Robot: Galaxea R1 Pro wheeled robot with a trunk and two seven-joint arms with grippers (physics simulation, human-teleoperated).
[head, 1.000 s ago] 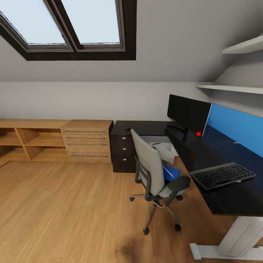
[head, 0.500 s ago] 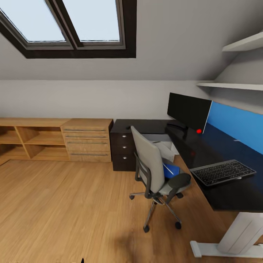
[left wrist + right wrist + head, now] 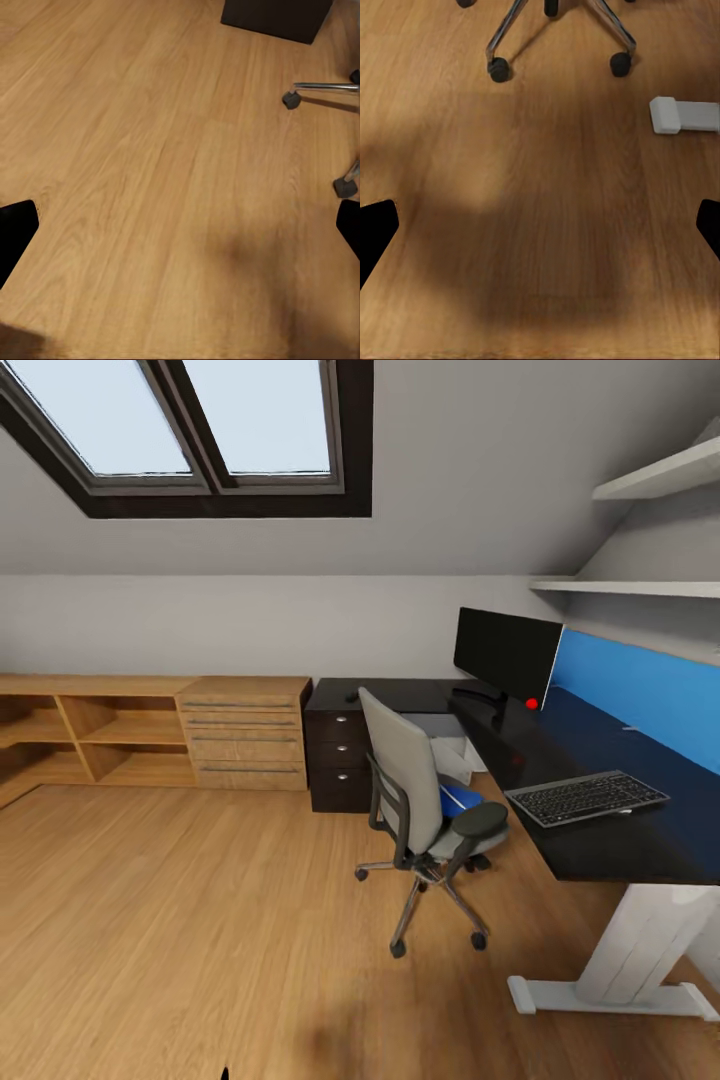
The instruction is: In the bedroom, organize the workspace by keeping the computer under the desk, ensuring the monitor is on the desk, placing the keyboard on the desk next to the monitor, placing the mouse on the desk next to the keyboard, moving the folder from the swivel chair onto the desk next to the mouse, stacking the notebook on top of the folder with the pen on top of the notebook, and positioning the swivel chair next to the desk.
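Folder (image 3: 460, 798) on swivel chair (image 3: 420, 815); end effectors wide open, empty.

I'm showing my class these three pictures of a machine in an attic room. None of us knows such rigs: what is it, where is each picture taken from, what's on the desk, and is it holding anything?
It is a simulated wheeled robot with two arms, each ending in a pincer. The large picture comes from its head camera. There a desk carries a monitor and a keyboard. A chair stands before it with a blue folder on the seat. The other two pictures come from cameras at each wrist, looking down at the wood floor. The dark shapes at their edges are fingers of the left pincer and right pincer, spread wide. Both are open, with only floor between the fingers.
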